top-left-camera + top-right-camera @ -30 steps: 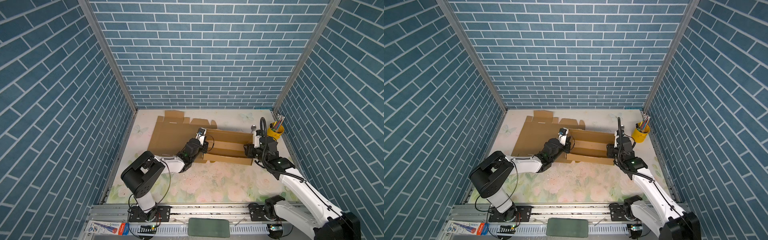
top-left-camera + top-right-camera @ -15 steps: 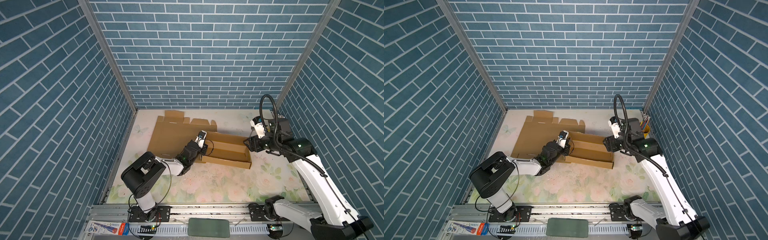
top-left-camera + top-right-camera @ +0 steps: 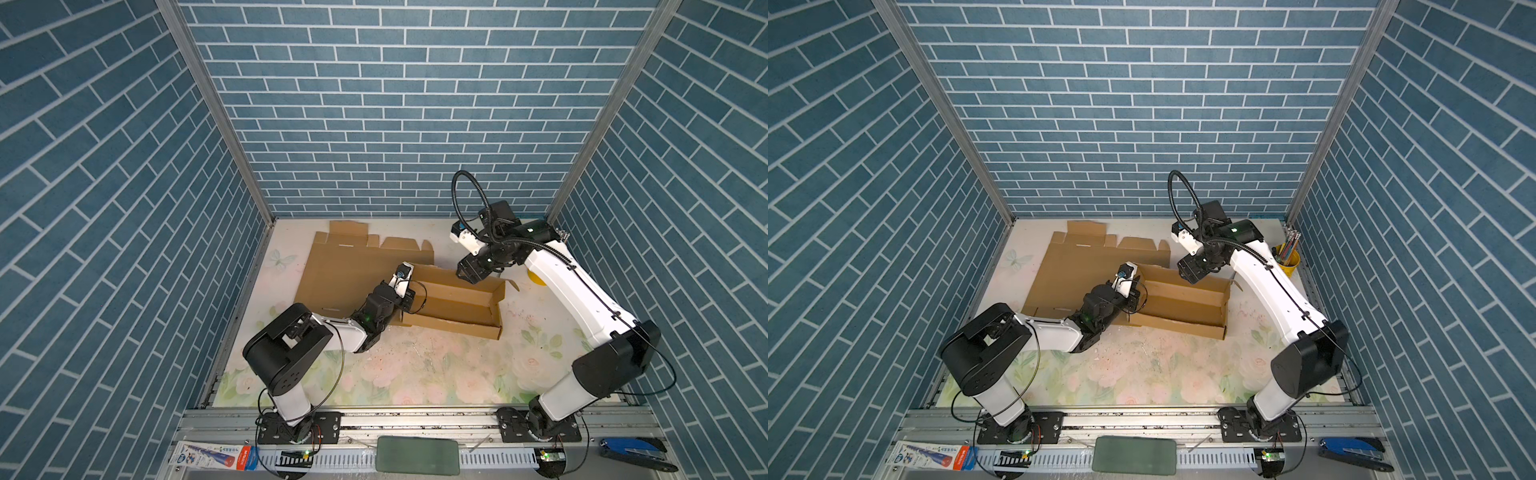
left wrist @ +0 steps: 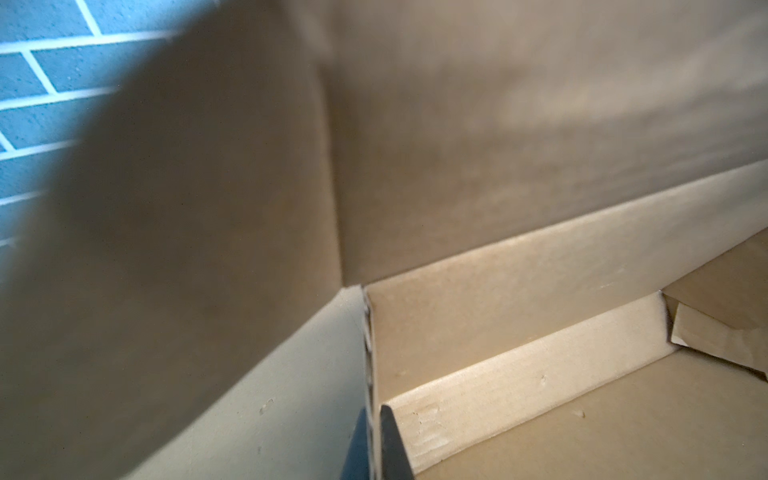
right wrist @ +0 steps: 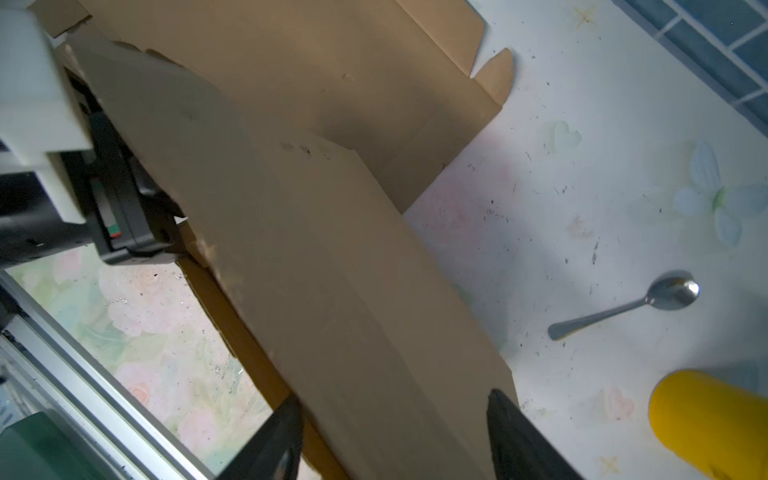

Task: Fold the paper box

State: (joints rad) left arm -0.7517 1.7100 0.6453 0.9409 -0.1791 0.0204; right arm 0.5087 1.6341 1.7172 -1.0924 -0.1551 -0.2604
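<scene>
Paper box (image 3: 455, 305): brown corrugated card on the flowered table (image 3: 415, 374). In both top views its flat, notched lid panel spreads left of centre. The tray stands at centre with its long walls raised, and its right end wall leans outward.
Left gripper (image 3: 408, 296): low at the tray's left end in both top views, which hide its tips. The left wrist view alone shows the fingertips (image 4: 395, 453) pinched together on the raw corrugated edge of that end wall.
Tray inside: only the left wrist view shows it up close, a folded inner strip along one wall and a crumpled corner at the frame's right.
Right gripper (image 3: 469, 272): right of centre, above the tray's back wall. In the right wrist view its fingers (image 5: 282, 436) stand wide apart with the card between them. I can't tell if they touch it.
Spoon (image 5: 623, 307): seen only in the right wrist view, lying on the table beside the card.
Yellow cup (image 3: 1287, 262): holds pencils at the table's right edge in a top view.
</scene>
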